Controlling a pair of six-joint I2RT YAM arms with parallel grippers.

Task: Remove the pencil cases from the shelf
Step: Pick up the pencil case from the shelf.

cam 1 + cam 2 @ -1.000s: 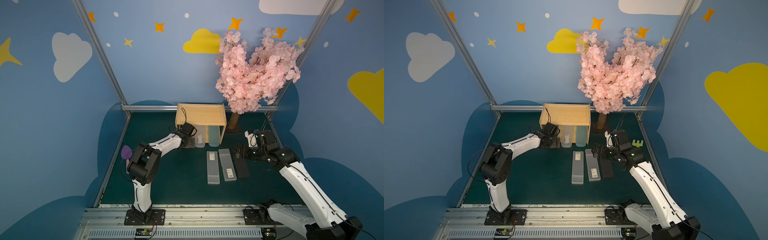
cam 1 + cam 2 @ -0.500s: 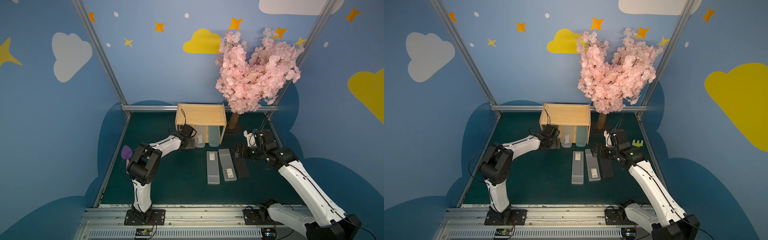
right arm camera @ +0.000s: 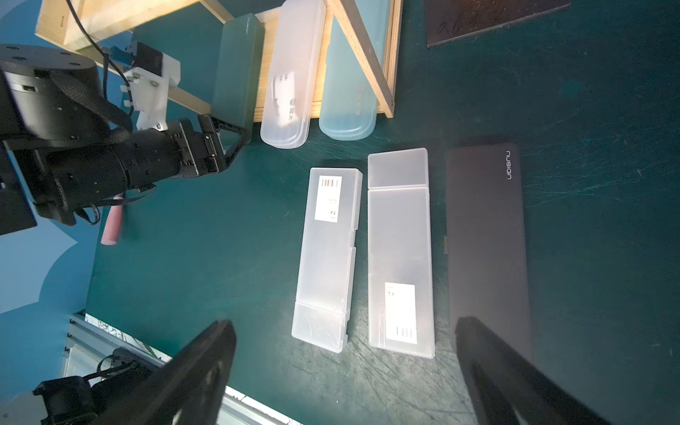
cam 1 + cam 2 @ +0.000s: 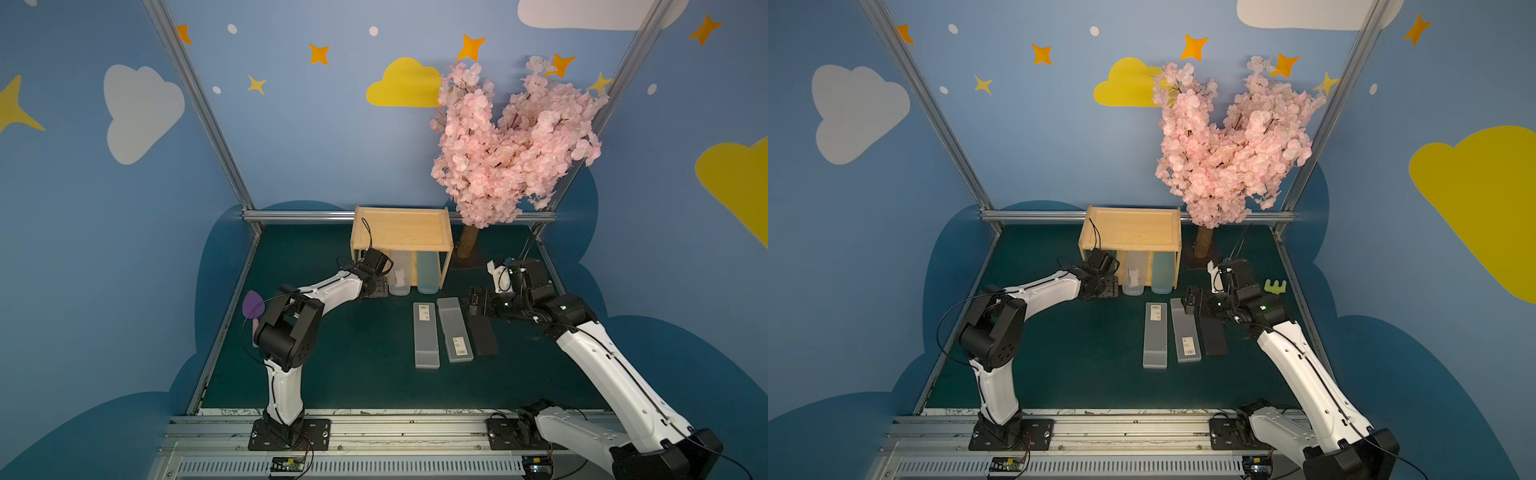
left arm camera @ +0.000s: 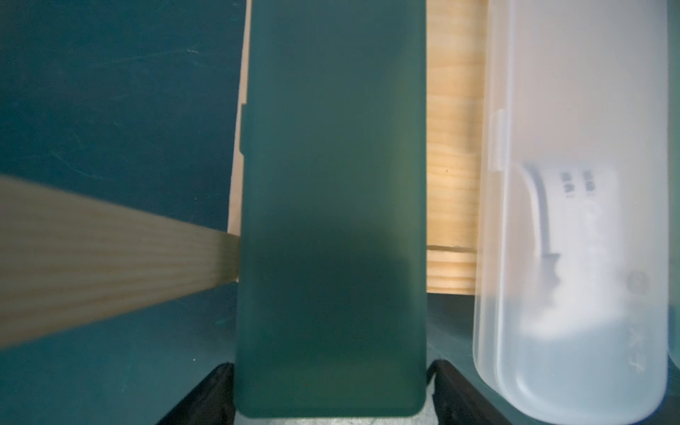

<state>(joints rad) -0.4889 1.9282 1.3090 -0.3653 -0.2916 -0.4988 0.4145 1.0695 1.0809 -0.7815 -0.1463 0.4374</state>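
While three of the six pencil cases lie on the mat (image 4: 353, 353), the left frosted white case (image 4: 426, 336), the right frosted white case (image 4: 455, 328) and the black case (image 4: 485, 340), three others rest on the lower tier of the shelf (image 4: 401, 230) at the far side: dark green case (image 5: 331, 184) at left, clear case (image 4: 400, 272) in the middle, light blue case (image 4: 428, 272) at right. The left gripper (image 5: 331, 386) is closing its fingers around the dark green case; the right gripper (image 4: 473, 306) hovers above the black case's far end, fingers wide apart.

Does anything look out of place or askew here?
Nothing damaged. The dark green plastic case, clear rounded plastic case and light blue plastic case jut past the front edge of the light wooden shelf.
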